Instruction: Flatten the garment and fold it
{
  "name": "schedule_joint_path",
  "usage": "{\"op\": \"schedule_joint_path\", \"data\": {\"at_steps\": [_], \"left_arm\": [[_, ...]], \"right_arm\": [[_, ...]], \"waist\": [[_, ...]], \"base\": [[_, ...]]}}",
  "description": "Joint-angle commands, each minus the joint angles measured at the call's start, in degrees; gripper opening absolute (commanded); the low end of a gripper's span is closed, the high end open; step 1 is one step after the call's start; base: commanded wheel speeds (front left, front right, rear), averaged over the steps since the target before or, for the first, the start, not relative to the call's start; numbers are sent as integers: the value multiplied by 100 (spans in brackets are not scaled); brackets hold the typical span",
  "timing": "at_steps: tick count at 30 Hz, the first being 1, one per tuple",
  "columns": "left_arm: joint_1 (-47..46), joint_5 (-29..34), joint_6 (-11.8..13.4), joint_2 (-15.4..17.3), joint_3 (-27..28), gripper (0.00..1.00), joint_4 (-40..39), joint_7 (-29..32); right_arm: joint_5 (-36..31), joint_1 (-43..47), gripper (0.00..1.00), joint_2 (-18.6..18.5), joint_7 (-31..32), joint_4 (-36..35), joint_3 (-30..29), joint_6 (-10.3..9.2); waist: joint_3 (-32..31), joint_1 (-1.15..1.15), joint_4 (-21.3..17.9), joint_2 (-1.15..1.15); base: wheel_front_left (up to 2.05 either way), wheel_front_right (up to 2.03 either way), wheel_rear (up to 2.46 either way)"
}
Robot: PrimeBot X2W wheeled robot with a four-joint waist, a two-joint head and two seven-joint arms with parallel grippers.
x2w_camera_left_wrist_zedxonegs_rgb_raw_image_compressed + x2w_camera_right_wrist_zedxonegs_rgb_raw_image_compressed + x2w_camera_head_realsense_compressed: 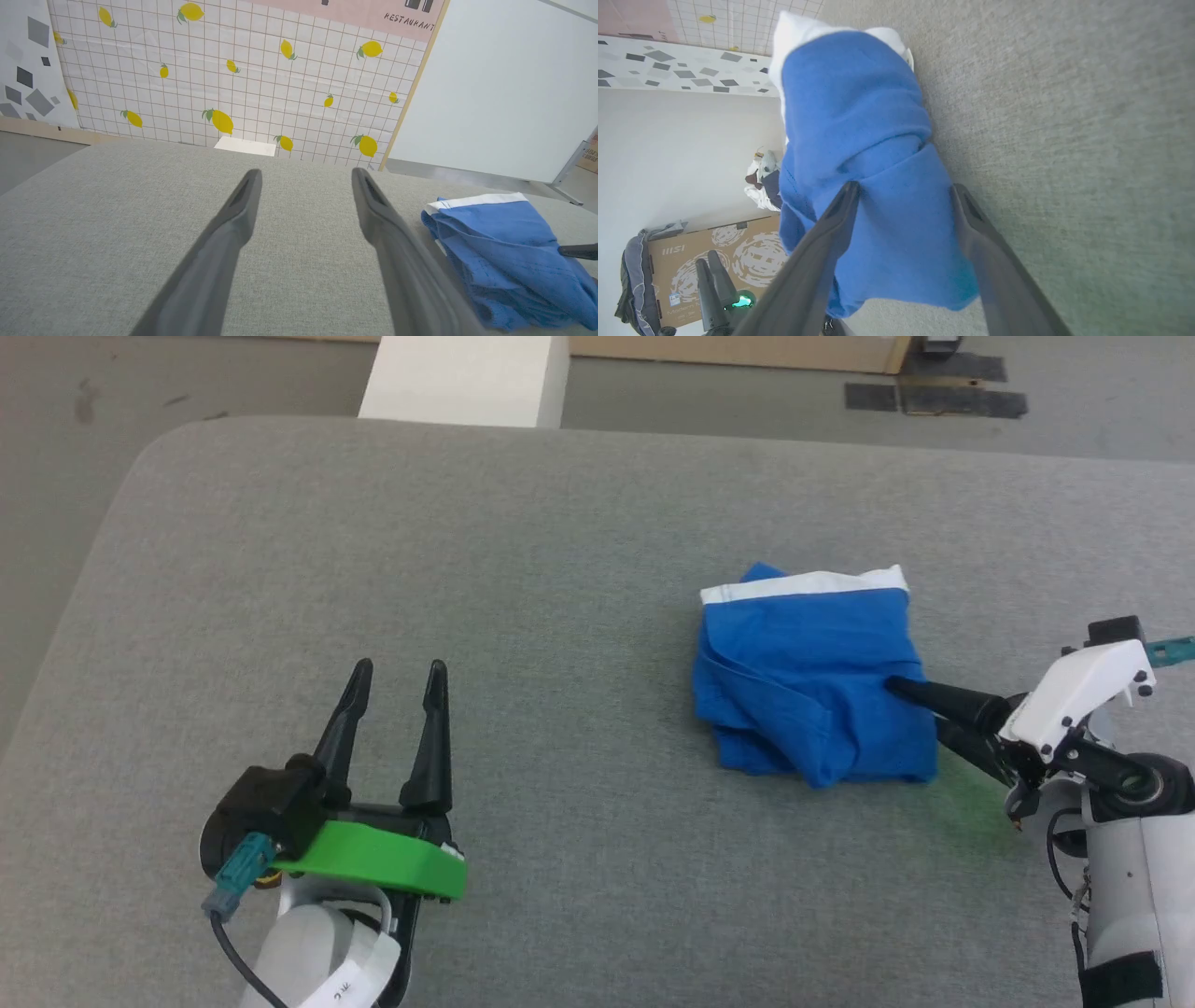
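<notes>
**Fold looks nearly done from here.**
The garment (812,677) lies as a compact, slightly lumpy bundle on the right of the table (560,523), its white band (803,584) at the far edge. My right gripper (903,189) is spread astride its right edge, not clamped. My left gripper (400,667) hangs open, near left. I judge only tidying remains.

Open grey surface (560,523) is found from nine to twelve o'clock of the garment (803,681). Its three o'clock edge is blocked by the right gripper (904,187), seemingly straddling the fabric; the left gripper (400,667) is set well apart at eight o'clock.
</notes>
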Motion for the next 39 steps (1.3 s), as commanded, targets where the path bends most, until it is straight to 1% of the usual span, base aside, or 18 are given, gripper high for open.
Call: {"op": "schedule_joint_path", "data": {"at_steps": [1, 6, 10, 11, 12, 13, 14, 15, 18, 23, 25, 26, 29, 31, 35, 39], "left_arm": [[-95, 39, -21, -15, -5, 100, -10, -22], [-117, 33, -21, -15, -25, 100, 8, -22], [-107, 43, -21, -15, -41, 100, 20, -22], [-101, 46, -21, -15, -45, 100, 23, -22], [-94, 49, -21, -15, -47, 100, 25, -22], [-89, 54, -21, -15, -47, 100, 26, -22], [-87, 57, -21, -15, -46, 100, 26, -22], [-88, 61, -21, -15, -44, 100, 25, -22], [-75, 72, -21, -15, -18, 100, 16, -22], [-41, 79, -21, -15, 5, 100, -16, -22], [-31, 96, -21, -15, 28, 100, -40, -22], [-29, 104, -21, -15, 43, 100, -52, -22], [-35, 152, -21, -15, 107, 100, -100, -22], [-48, 192, -21, -14, 153, 100, -140, -22], [-118, 251, -21, 36, 208, 100, -207, -22], [-220, 294, -21, 122, 207, 100, -279, -22]], "right_arm": [[-134, -133, 100, 38, 154, 69, -46, -8], [-434, -334, 100, 179, 619, 228, -306, -8], [-541, -439, 100, 259, 855, 217, -353, -8], [-559, -444, 88, 267, 900, 196, -333, -8], [-596, -441, 49, 274, 939, 152, -295, -8], [-645, -430, 35, 278, 947, 80, -241, -8], [-685, -419, 6, 280, 941, 2, -185, -8], [-707, -395, 0, 282, 937, -90, -118, -8], [-642, -331, 0, 284, 933, -290, 77, -8], [-681, -239, 0, 285, 956, -734, 579, -8], [-977, -212, 0, 262, 946, -1046, 960, -8], [-1154, -197, 0, 203, 950, -1183, 1171, -8], [-1717, -170, 0, -140, 977, -1639, 2038, -8], [-1854, -199, 0, -281, 1017, -1842, 2439, -8], [-1922, -333, 0, -449, 1076, -2109, 2902, -8], [-2101, -449, 0, -703, 978, -2205, 3154, -8]], "waist": [[128, 0, 152, 0], [159, 0, 270, 0], [137, 0, 329, 0], [127, 0, 339, 0], [115, 0, 350, 0], [104, 0, 356, 0], [99, 0, 359, 0], [91, 0, 359, 0], [61, 0, 316, 0], [39, 0, 98, 0], [47, 0, -61, 0], [54, 0, -137, 0], [97, 0, -442, 0], [136, 0, -671, 0], [255, 0, -1157, 0], [416, 0, -1622, 0]], "base": [[0, 0, 0], [0, 0, 0], [0, 0, 0], [0, 0, 0], [0, 0, 0], [0, 0, 0], [0, 0, 0], [0, 0, 0], [0, 0, 0], [0, 0, 0], [0, 0, 0], [0, 0, 0], [0, 0, 0], [0, 0, 0], [0, 0, 0], [0, 0, 0]]}}
